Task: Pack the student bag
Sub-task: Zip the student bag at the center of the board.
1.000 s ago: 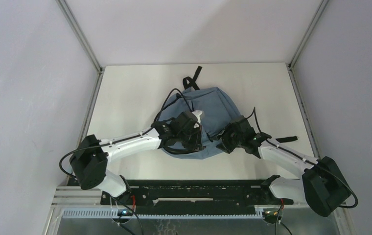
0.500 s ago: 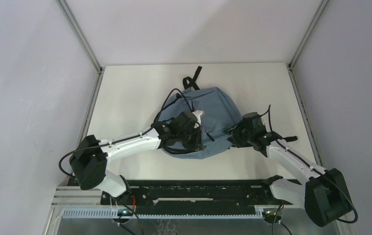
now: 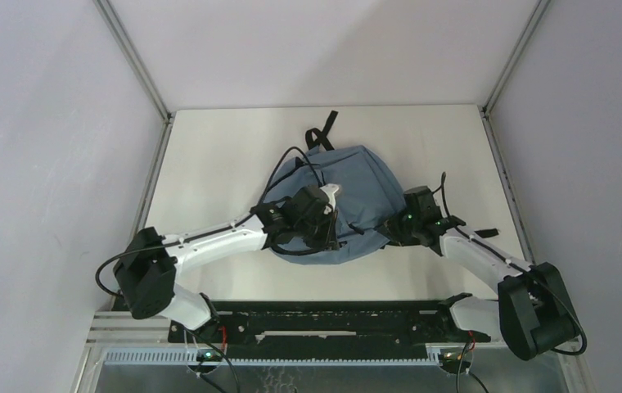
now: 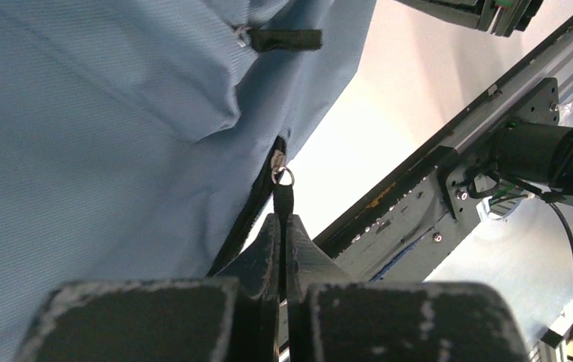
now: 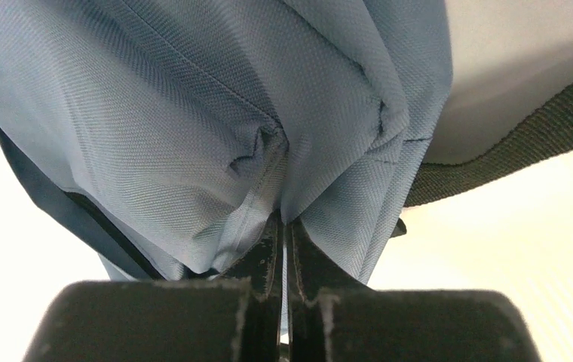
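Note:
The student bag point(image 3: 361, 173), dusty blue with black trim, lies flat in the middle of the table. My left gripper point(image 3: 325, 234) sits over its near edge. In the left wrist view this gripper point(image 4: 283, 223) is shut on the black zipper pull point(image 4: 283, 197), which hangs from a metal ring at the end of the black zipper. My right gripper point(image 3: 392, 228) is at the bag's right edge. In the right wrist view it point(image 5: 283, 228) is shut on a bunched fold of the bag's blue fabric point(image 5: 193, 113).
A black strap point(image 5: 525, 136) runs off the bag's right side onto the table point(image 3: 480, 232). The top loop point(image 3: 322, 131) points to the far side. A second zipper pull point(image 4: 283, 39) lies on the bag. The black base rail point(image 3: 324, 315) borders the near edge.
My right gripper shifted a little to the right at the bag's right edge and shut on its fabric. The left arm has kept its grip and place.

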Motion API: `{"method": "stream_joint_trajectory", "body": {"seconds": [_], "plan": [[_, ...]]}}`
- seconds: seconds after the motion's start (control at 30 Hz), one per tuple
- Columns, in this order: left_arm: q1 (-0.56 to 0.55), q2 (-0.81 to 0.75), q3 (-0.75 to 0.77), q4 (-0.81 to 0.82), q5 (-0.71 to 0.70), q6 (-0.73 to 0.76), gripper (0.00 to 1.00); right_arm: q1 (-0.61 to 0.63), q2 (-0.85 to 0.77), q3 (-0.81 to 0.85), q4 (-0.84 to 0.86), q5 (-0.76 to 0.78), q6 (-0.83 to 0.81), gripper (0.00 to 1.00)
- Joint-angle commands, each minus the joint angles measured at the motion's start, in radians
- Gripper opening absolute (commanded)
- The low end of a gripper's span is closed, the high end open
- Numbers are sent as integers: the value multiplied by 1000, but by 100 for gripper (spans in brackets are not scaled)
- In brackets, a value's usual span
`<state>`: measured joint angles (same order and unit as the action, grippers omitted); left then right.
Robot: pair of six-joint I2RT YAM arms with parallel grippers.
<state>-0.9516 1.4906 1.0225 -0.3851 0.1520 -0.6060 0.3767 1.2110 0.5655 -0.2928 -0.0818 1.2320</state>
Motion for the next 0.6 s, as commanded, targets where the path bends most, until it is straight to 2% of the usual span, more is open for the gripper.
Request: {"method": "stream_joint_trajectory", "body": {"seconds": [0.0,0.23,0.4,0.57], "plan": [[-6,-95,-52,-23,-12,44,0,-88,-40,11,-41,95,-105,0],[-6,-198,-122,-18,40,73,0,-292,-33,41,-38,98,-284,0],[-21,-226,-123,-27,63,112,0,-347,88,237,-109,211,-377,0],[-40,-221,-92,-73,79,158,0,-433,250,441,-162,133,-472,0]]}}
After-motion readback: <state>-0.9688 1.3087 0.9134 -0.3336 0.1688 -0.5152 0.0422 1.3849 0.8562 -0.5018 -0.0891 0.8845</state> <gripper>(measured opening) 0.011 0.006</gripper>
